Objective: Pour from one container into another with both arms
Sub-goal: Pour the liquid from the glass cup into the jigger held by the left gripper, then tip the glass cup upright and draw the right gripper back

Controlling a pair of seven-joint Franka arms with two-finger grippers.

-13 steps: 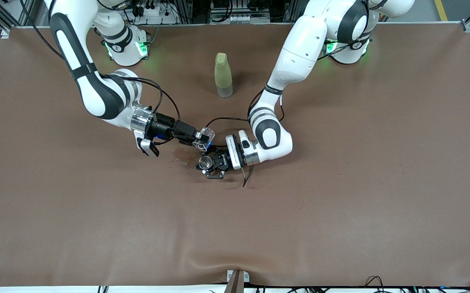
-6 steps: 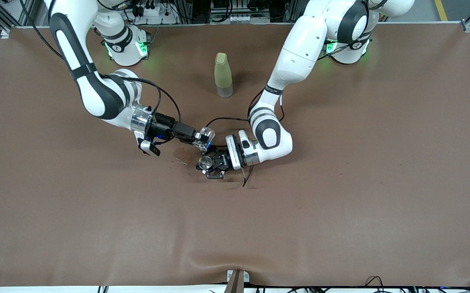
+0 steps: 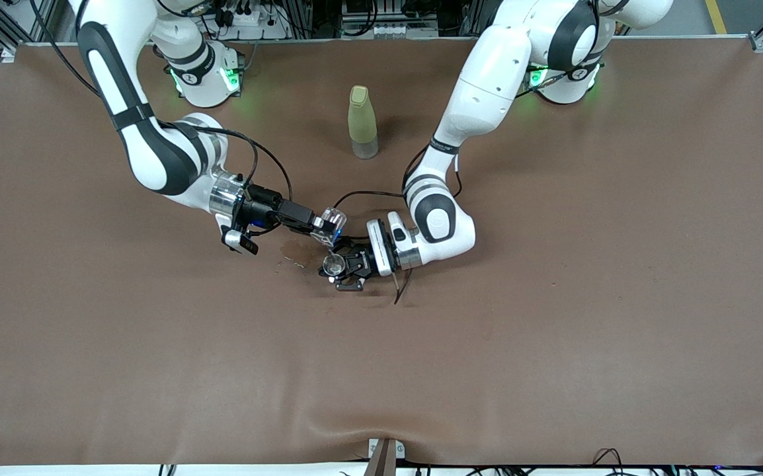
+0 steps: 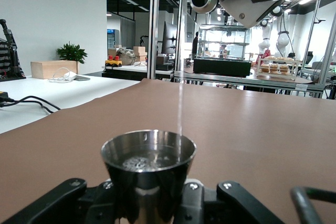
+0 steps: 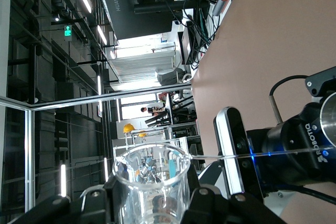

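Held in my right gripper [image 3: 324,228], which is shut on it, the tiny clear cup [image 3: 331,219] is tipped over the metal jigger [image 3: 334,266]. A thin stream [image 4: 180,106] falls from the cup's lip into the jigger [image 4: 148,161], which holds a little liquid. My left gripper [image 3: 338,269] is shut on the jigger's waist and keeps it upright well above the table. The right wrist view shows the cup [image 5: 152,182] between that gripper's fingers [image 5: 207,200], with the stream [image 5: 262,154] running toward my left gripper [image 5: 304,145].
A tall pale yellow-green bottle [image 3: 362,122] stands upright on the brown table [image 3: 553,330], farther from the front camera than both grippers. A dark wet patch with pale specks [image 3: 292,256] lies on the mat beside the jigger, toward the right arm's end.
My right wrist has rolled a little, tipping the clear cup further over the jigger. The left arm and the jigger have stayed still.
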